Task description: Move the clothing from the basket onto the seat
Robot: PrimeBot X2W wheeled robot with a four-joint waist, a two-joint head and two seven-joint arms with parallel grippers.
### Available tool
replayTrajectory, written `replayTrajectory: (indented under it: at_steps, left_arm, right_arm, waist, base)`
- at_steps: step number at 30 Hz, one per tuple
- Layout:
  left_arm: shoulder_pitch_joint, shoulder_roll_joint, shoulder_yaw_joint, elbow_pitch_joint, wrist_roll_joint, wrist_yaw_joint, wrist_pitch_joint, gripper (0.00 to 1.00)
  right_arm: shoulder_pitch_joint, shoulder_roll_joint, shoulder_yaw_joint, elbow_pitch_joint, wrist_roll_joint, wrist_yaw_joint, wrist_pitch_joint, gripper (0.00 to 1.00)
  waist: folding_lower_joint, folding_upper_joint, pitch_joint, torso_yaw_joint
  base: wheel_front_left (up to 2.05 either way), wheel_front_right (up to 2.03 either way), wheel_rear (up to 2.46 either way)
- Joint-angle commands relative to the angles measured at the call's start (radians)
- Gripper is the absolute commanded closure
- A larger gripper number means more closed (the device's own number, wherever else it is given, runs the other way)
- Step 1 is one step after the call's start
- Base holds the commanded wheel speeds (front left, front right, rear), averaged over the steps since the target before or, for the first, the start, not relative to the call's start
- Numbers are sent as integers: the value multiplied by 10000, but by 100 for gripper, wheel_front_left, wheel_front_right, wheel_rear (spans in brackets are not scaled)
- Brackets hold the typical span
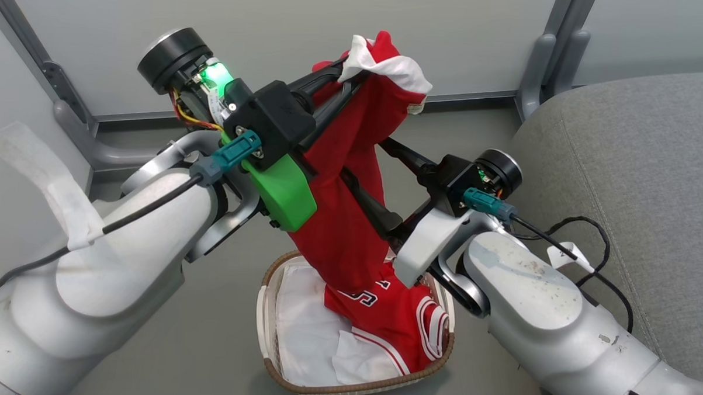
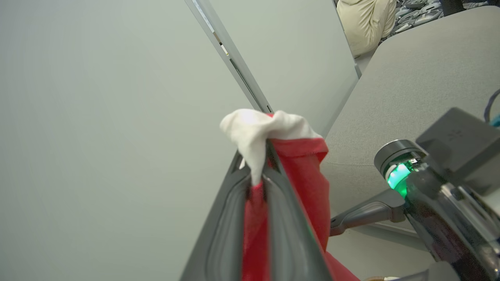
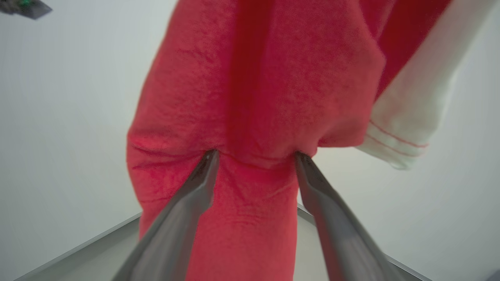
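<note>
My left gripper is raised above the basket and shut on the clothing, a red garment pinched at its white-trimmed edge between the closed fingers. The cloth hangs down in a long drape, and its lower end with lettering and white stripes lies in the basket. My right gripper reaches in from the right at mid-height. Its fingers stand wide apart, the tips pressed into the red fabric. The grey seat is at the right.
A white liner sheet covers the basket's bottom. Pale partition walls on grey posts close off the back, with one post foot at the left. A black cable lies on the seat's edge. Cream and patterned cloth lies beyond the seat.
</note>
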Motion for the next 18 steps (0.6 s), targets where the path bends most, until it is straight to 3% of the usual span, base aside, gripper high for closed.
replayTrajectory:
  at_steps: [1, 5, 6, 7, 9, 11, 18]
  left_arm:
    - [-111, -61, -39, 31, -52, -11, -67, 100]
    - [-82, -141, -102, 68, -101, -19, -129, 100]
    - [-79, -163, -111, 71, -121, -20, -152, 100]
    - [-72, -178, -118, 71, -151, -21, -160, 100]
    - [-59, -184, -115, 63, -171, -15, -181, 100]
    - [-22, -128, -53, 85, -234, 42, -193, 100]
    - [329, 327, 242, 309, -517, 284, -265, 100]
  right_arm:
    - [-140, -39, 177, 46, 131, -3, -21, 0]
    - [-441, -45, 779, 204, 329, -3, -21, 0]
    - [-519, -23, 873, 264, 347, -3, -21, 5]
    - [-571, 14, 943, 314, 376, -3, -21, 44]
    - [-684, 94, 1126, 362, 357, -3, -21, 68]
    - [-765, 117, 1237, 377, 361, -3, -21, 100]
    - [-600, -75, 1300, 201, 335, -3, -21, 100]
  waist:
    - [0, 0, -7, 30]
    - [0, 0, -15, 103]
    - [0, 0, -9, 121]
    - [0, 0, -2, 137]
    - [0, 0, 21, 173]
    - [0, 0, 48, 207]
    - [0, 0, 77, 226]
  base:
    - [0, 0, 0]
    - [0, 0, 0]
    - [0, 0, 0]
    - [0, 0, 0]
    - [0, 0, 0]
    - [0, 0, 0]
    - [0, 0, 0]
